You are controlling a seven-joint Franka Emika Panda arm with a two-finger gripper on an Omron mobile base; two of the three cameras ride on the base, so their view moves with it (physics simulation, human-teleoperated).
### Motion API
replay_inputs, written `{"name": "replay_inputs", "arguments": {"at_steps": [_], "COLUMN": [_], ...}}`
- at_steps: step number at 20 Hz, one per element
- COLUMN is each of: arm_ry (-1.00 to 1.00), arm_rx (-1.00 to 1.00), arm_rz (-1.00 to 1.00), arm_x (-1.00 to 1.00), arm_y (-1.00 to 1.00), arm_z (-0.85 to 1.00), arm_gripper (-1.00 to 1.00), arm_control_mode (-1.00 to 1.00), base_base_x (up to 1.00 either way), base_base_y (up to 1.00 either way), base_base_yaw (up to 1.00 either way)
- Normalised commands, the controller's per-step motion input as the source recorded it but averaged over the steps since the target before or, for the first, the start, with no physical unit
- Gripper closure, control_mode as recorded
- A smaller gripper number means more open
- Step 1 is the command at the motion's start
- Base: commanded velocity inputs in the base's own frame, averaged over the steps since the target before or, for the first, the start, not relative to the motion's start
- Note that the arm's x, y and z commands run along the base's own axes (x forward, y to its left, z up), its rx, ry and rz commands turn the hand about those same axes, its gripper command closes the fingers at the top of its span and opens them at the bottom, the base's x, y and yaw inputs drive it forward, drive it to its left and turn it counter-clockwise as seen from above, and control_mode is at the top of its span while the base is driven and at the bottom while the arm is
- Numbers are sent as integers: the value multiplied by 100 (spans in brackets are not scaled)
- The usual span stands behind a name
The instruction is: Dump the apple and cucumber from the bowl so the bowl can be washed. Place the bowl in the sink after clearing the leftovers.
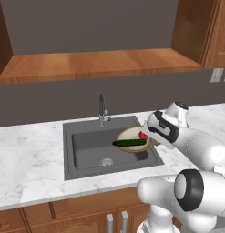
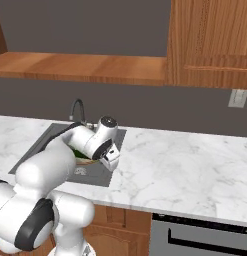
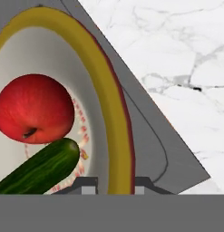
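Jaws clenched on bowl (image 3: 114,113) rim over sink (image 1: 86,150), apple (image 3: 34,108) touching cucumber (image 3: 41,168) inside

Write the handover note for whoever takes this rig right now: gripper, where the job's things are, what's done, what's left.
Gripper: shut on the bowl's rim, one finger on either side of it.
Bowl: held up over the right part of the sink, tilted.
Apple and cucumber: both in the bowl, touching, the cucumber lying below the apple in the hand view.
Done: bowl gripped and brought over the basin.
Left: tip the apple and cucumber out, then set the emptied bowl in the sink and let go.
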Motion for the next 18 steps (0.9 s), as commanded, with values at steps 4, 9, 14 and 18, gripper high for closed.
{"name": "replay_inputs", "arguments": {"at_steps": [4, 9, 14, 18], "arm_ry": [3, 1, 0, 0], "arm_rx": [0, 0, -1, 0], "arm_rz": [1, 1, 0, 0], "arm_x": [3, 6, 28, 34], "arm_y": [21, 9, 2, 8], "arm_z": [-13, -21, -9, -1], "arm_gripper": [100, 100, 100, 100], "arm_control_mode": [-100, -100, -100, -100], "base_base_x": [0, 0, 0, 0], "base_base_y": [0, 0, 0, 0], "base_base_yaw": [0, 0, 0, 0]}}
